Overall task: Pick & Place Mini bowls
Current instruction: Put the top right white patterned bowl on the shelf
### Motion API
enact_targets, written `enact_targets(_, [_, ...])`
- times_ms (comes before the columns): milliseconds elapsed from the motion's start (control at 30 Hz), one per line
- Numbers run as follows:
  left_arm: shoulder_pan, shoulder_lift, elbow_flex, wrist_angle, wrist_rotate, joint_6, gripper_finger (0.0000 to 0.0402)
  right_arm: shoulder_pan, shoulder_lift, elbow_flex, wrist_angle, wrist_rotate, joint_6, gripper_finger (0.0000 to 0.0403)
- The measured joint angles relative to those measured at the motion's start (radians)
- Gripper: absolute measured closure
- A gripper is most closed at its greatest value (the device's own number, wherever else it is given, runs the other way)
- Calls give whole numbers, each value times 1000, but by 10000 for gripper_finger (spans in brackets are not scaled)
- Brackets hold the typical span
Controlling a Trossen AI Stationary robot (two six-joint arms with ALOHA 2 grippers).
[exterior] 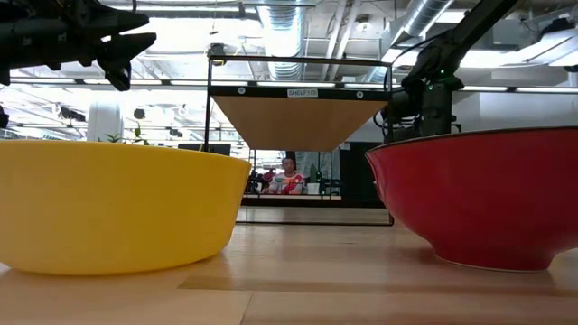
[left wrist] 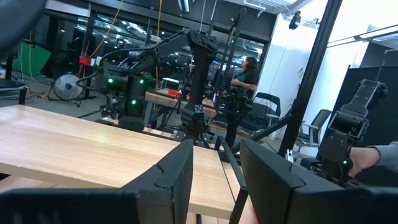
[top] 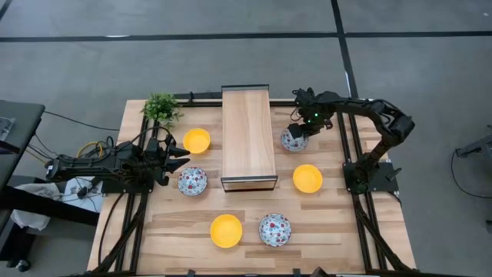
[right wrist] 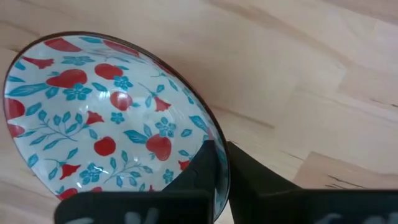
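Observation:
Six mini bowls stand on the wooden table around a wooden shelf (top: 248, 138). Yellow ones are at far left (top: 197, 141), near middle (top: 226, 231) and right (top: 307, 178). Floral ones are at left (top: 192, 181), near middle (top: 274, 229) and far right (top: 293, 141). My right gripper (top: 298, 132) is shut on the far right floral bowl (right wrist: 106, 118). My left gripper (top: 181, 160) is open and empty, raised above the table between the left yellow and left floral bowls; it also shows in the low view (exterior: 122, 50). My right gripper holds the floral bowl by its rim (right wrist: 214, 146), on the side toward the table's far right corner. One finger (right wrist: 205, 171) is inside the bowl and one (right wrist: 255, 180) is outside. The fingers come from above, pointing down. Whether the bowl is off the table does not show.
A small green potted plant (top: 161, 108) stands at the table's far left corner. The shelf's top board (exterior: 298, 117) stands raised on a dark frame in the table's middle. The near yellow bowl (exterior: 108, 208) and the red outer wall of the near floral bowl (exterior: 479, 199) fill the low view.

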Motion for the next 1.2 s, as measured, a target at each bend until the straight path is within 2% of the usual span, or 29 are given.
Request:
enact_targets(133, [0, 0, 0, 0, 0, 0, 270, 1, 2, 30, -51, 4, -20, 397])
enact_targets(267, [0, 0, 0, 0, 0, 0, 270, 1, 9, 104, -178, 44, -95, 400])
enact_targets(467, [0, 0, 0, 0, 0, 0, 270, 0, 8, 284, -453, 51, -262, 401])
enact_targets(633, [0, 0, 0, 0, 0, 0, 270, 10, 7, 458, -670, 50, -341, 402])
enact_targets(733, [0, 0, 0, 0, 0, 0, 270, 39, -4, 542, -666, 31, -336, 402])
enact_targets(900, [0, 0, 0, 0, 0, 0, 270, 124, -14, 681, -675, -94, -288, 402])
enact_targets(1200, [0, 2, 0, -1, 0, 0, 270, 335, -14, 872, -676, -150, -130, 403])
